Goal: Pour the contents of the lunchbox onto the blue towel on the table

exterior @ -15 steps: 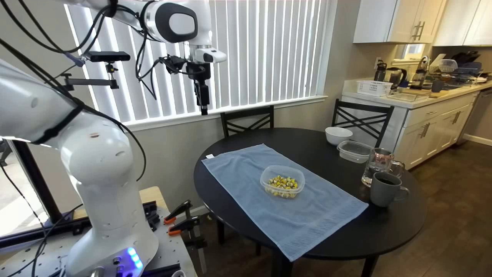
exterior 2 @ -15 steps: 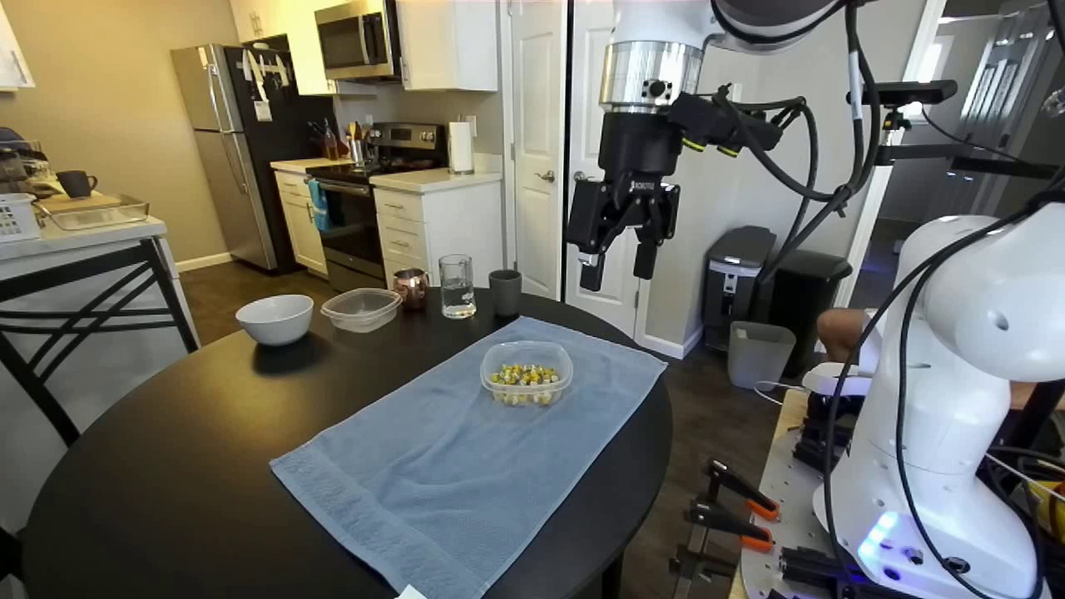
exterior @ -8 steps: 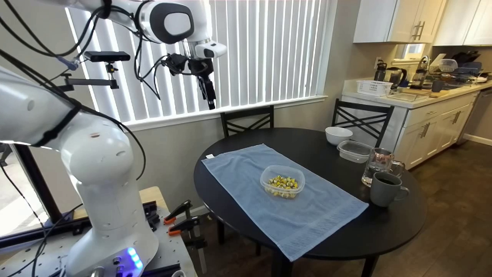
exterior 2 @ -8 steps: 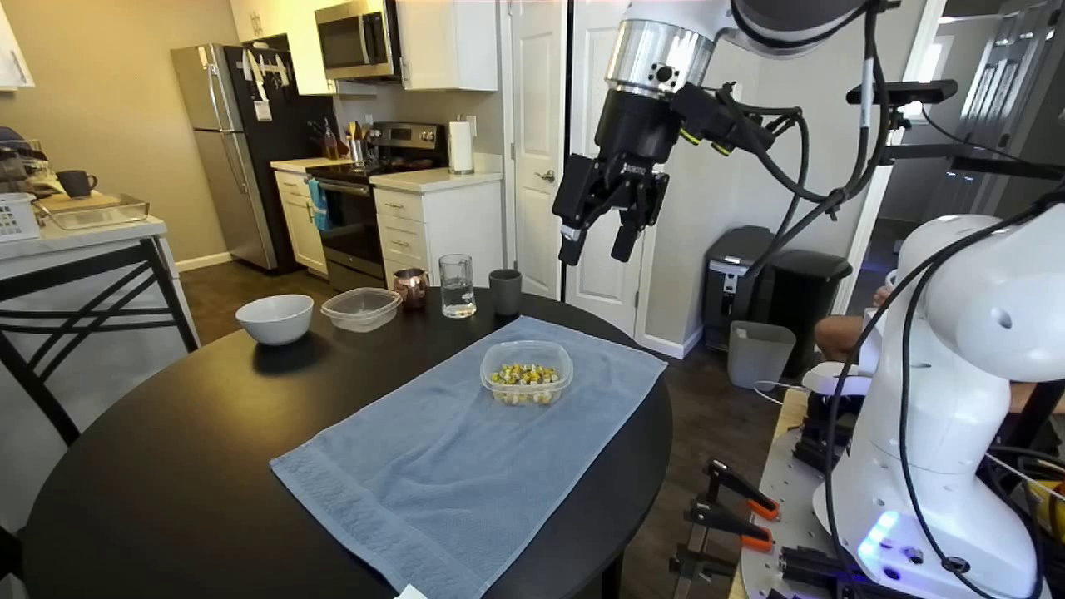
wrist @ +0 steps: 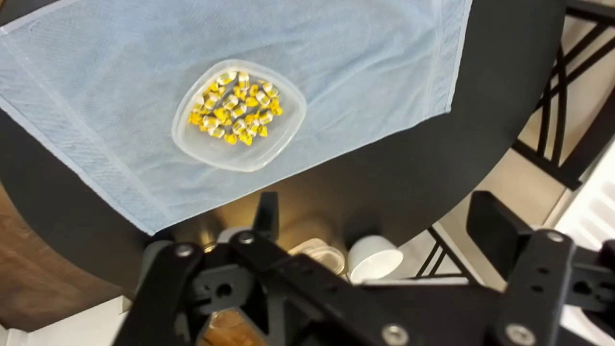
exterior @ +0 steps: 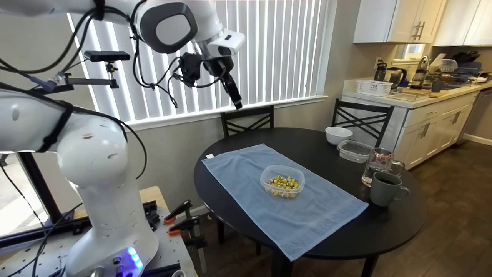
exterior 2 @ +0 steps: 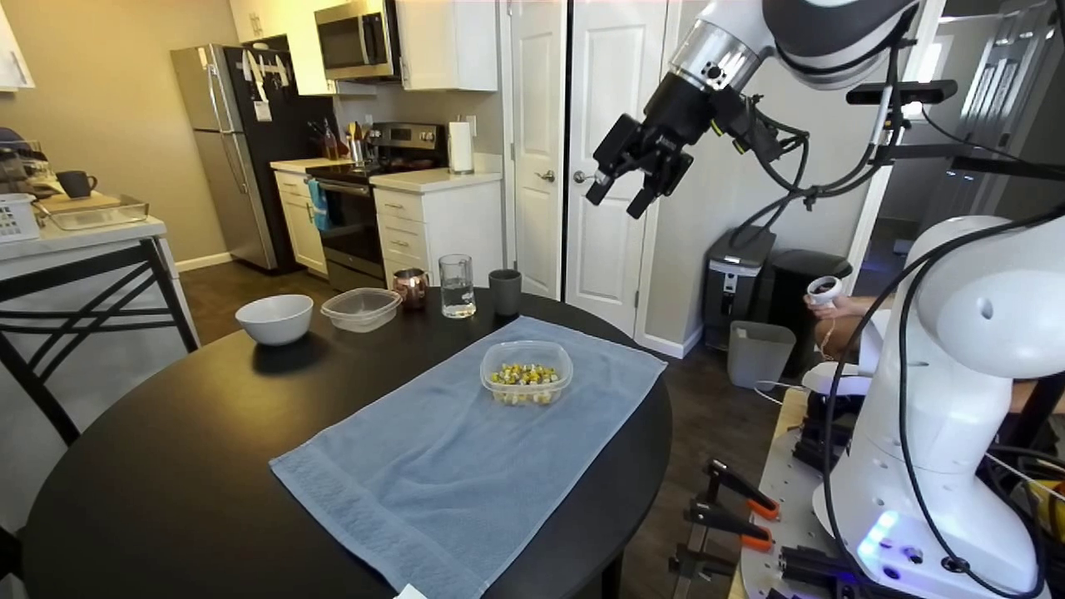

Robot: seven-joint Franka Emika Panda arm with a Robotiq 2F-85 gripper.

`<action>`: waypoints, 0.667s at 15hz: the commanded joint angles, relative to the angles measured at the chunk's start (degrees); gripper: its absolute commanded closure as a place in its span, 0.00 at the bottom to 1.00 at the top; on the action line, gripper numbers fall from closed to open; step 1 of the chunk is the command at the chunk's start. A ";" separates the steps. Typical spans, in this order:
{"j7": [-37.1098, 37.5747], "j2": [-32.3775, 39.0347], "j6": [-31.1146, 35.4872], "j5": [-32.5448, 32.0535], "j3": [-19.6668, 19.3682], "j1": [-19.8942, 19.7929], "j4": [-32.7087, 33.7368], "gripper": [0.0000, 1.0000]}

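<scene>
The lunchbox [wrist: 242,156], a shallow see-through container with rounded corners, stands upright on the blue towel [exterior: 246,169], and both exterior views show it there. Inside it the contents [wrist: 230,113] form a small heap of yellow and white pieces. The light-blue towel lies spread over part of the dark round table [exterior 2: 208,433]. Above the table's edge my gripper [exterior 2: 617,200] hangs tilted in the air, well apart from the lunchbox. In the wrist view its jaws are wide apart, with nothing between the fingertips [wrist: 269,204].
Another see-through container [exterior: 354,151], a white bowl [exterior: 338,135], a glass of water [exterior 2: 458,287], a copper mug [exterior 2: 410,287] and a dark grey cup [exterior 2: 505,291] stand along the table beyond the towel. A black chair [exterior: 250,121] is by the window.
The arm has moved up in an exterior view. My gripper has swung from pointing straight down to a slant. The lunchbox and towel have not moved.
</scene>
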 commanded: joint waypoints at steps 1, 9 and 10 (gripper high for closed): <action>-3.19 4.12 3.12 0.57 -7.26 -5.18 0.36 0.00; -9.60 22.21 9.53 5.25 -26.36 -12.90 2.54 0.00; -11.15 23.49 9.69 6.14 -28.00 -12.99 3.24 0.00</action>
